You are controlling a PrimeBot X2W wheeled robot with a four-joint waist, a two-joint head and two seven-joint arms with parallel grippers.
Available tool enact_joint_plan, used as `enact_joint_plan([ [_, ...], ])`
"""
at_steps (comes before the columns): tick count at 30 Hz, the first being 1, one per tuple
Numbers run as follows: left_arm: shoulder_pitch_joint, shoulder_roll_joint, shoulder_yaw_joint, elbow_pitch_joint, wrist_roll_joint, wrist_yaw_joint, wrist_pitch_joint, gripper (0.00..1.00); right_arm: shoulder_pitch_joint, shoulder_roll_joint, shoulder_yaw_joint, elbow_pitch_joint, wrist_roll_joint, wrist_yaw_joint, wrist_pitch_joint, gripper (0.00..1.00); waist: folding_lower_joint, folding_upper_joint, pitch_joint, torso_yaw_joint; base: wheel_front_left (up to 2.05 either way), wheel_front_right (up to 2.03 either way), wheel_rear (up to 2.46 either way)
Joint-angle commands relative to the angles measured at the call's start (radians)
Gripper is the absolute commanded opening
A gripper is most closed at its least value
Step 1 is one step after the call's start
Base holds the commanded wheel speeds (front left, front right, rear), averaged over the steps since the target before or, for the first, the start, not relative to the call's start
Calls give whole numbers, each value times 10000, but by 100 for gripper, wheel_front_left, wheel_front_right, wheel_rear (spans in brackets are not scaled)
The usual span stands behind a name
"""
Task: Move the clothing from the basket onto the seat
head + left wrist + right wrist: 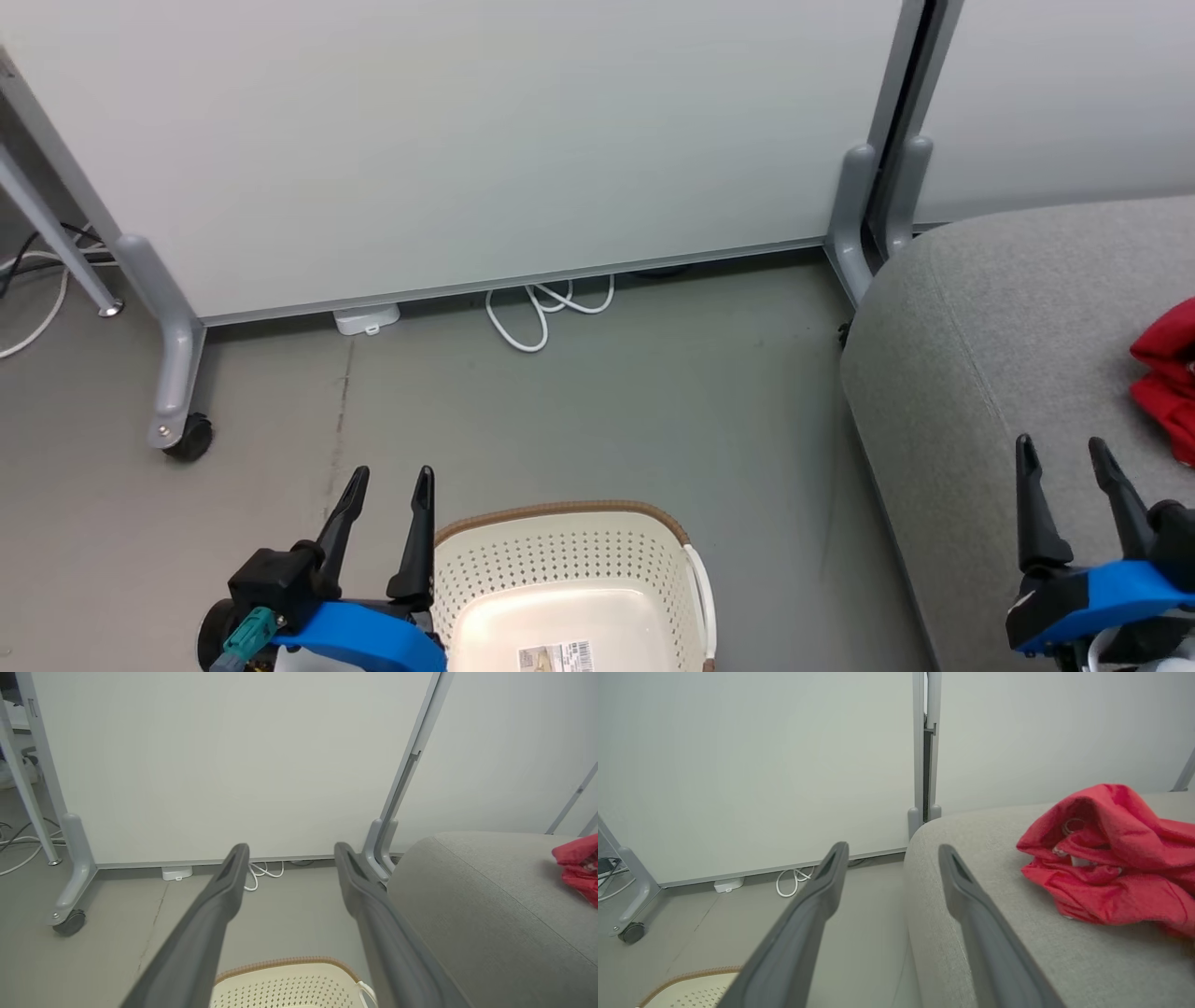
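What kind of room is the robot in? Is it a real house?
Probably a lab or office corner, not a home: white partition panels on wheels, loose cables on a bare grey floor, plus a grey sofa seat.

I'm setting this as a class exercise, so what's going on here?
Nothing is being held right now: the left gripper and right gripper are both open. Red clothing lies heaped on the grey seat. The part of the basket in view, on the floor, has no clothing in it.
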Motion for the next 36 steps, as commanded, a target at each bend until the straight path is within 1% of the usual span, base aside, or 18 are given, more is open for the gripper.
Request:
enact_joint_plan([
  [1, 130, -55, 79, 8, 32, -15, -27, 100, 232, 92, 42, -190, -10, 1, 42, 100, 3, -1, -123, 215, 0, 0, 0],
  [9, 196, -85, 352, 184, 64, -15, -27, 100, 823, 410, 383, -868, -149, 3, 111, 100, 3, -1, -221, 671, 0, 0, 0],
  [13, 168, -46, 415, 252, 83, -15, -26, 100, 897, 449, 666, -996, -116, 1, 157, 100, 3, -1, -208, 792, 0, 0, 0],
  [17, 22, -40, 366, 296, 119, -15, -26, 100, 986, 478, 722, -1028, -168, 1, 181, 100, 3, -1, -184, 960, 0, 0, 0],
  [24, -100, -9, 294, 328, 165, -15, -26, 100, 986, 485, 821, -835, 49, 1, 121, 100, 3, -1, -123, 1109, 0, 0, 0],
  [36, -128, 30, 263, 447, 138, -15, -26, 100, 859, 486, 956, -439, 250, 1, -52, 100, 3, -1, -162, 1106, 0, 0, 0],
])
